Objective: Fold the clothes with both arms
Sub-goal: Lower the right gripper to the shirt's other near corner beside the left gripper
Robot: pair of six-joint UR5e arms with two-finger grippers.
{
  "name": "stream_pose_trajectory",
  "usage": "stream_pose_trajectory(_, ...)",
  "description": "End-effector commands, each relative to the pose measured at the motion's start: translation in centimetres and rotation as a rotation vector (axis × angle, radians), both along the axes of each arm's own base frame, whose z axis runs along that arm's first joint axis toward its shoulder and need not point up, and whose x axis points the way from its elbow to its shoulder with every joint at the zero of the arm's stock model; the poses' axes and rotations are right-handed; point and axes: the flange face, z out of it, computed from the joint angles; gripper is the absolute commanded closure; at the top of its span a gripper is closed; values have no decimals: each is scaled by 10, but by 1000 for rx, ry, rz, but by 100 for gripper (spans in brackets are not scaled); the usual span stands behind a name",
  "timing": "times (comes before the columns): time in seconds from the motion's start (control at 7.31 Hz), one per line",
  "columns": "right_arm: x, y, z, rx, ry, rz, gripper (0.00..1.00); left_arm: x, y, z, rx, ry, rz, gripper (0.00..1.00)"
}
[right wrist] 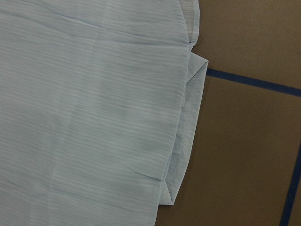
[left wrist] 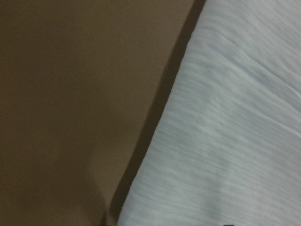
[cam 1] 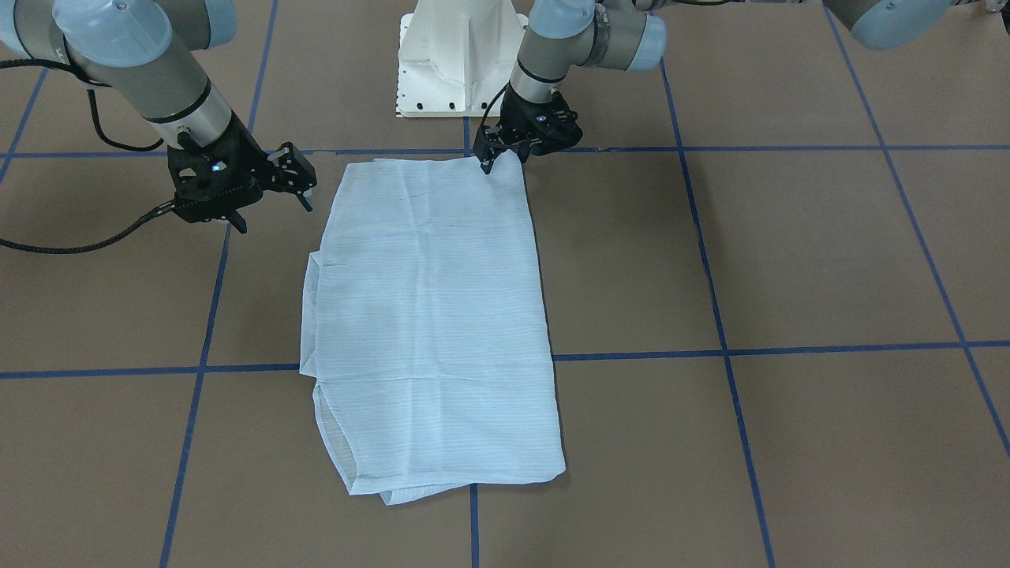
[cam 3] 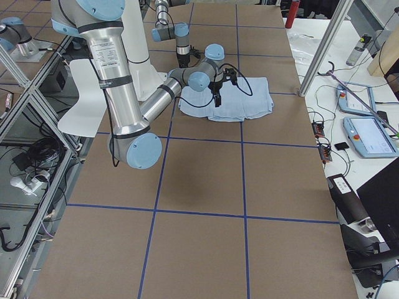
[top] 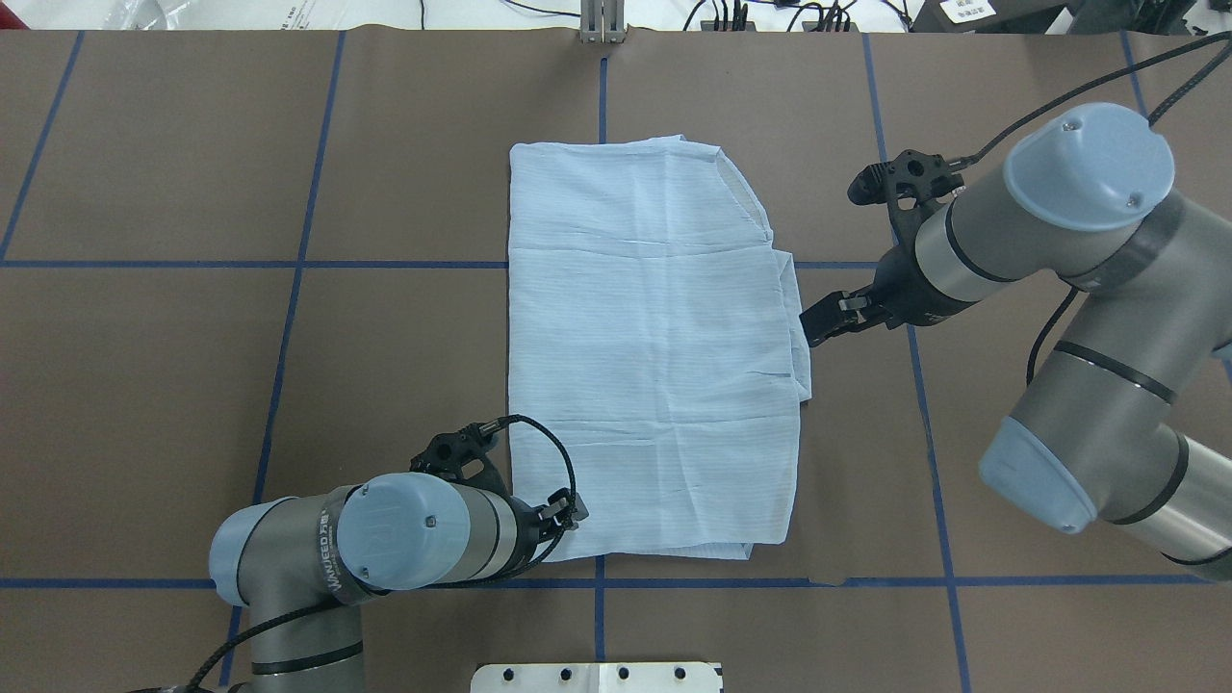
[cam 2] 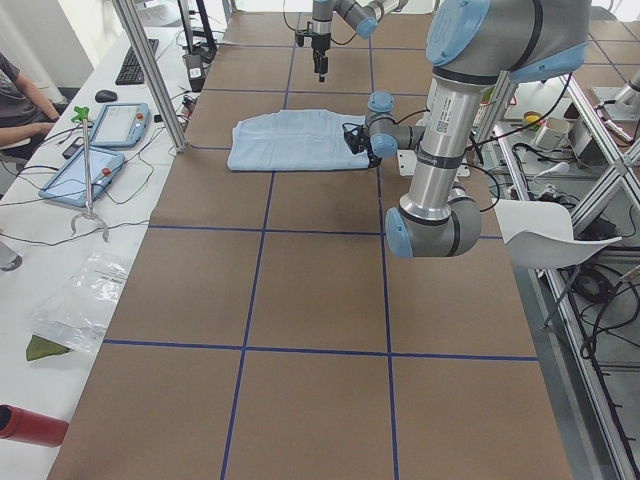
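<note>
While the shirt [cam 1: 430, 315] lies flat at the centre of the table [cam 1: 789, 260], folded to a rough rectangle, its long axis runs straight away from the robot. Its near short edge lies just in front of the white pedestal base [cam 1: 454, 55].

**Left gripper.** The left gripper [cam 1: 489, 162] is at the near corner of the shirt on the robot's left side. Its tip meets the cloth at that corner. The overhead view places it at the same corner [top: 566, 510]. The left wrist view shows only a blurred shirt edge [left wrist: 235, 141] against brown table, with no fingers in frame. The jaws are parted, not yet closed on the cloth.

**Right gripper.** The right gripper [cam 1: 274, 213] hangs just beside the long edge of the shirt on the robot's right side, near its middle length. Its two fingers stand well apart, and nothing is held between them. In the front-facing view a strip of bare table shows between the nearer fingertip and the cloth. The right wrist view looks down on this edge, where under-layers of the fold [right wrist: 190, 141] project past the top layer.

**Reference.** A blue tape line [cam 1: 789, 349] passes beneath the shirt across its width.
</note>
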Motion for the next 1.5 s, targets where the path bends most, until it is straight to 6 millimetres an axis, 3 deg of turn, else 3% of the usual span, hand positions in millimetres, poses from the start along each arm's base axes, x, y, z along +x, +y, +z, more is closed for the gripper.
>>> stream_pose_trajectory(0.0, 0, 0, 1, -1, 1, 0, 0, 0, 0, -1, 0, 1, 1, 39)
stream_pose_trajectory(0.41, 0, 0, 2, -3, 2, -1, 0, -4, -1, -4, 4, 8, -1, 52)
stream_pose_trajectory(0.55, 2, 1, 1, -2, 1, 0, 0, -4, -1, -3, 5, 7, 0, 66)
stream_pose_trajectory(0.68, 2, 1, 2, -3, 2, 0, 0, -5, 0, -1, 4, 4, 1, 91)
stream_pose_trajectory(0.82, 2, 1, 1, -1, -1, 0, 0, -5, 0, -1, 5, -10, 4, 100)
stream_pose_trajectory(1.09, 6, 7, -6, -22, -21, 1, 0, -17, -4, -17, 11, 18, -6, 100)
stream_pose_trajectory(1.37, -12, 26, -22, -223, -63, 106, 0, -24, -18, -18, 12, 21, -28, 100)
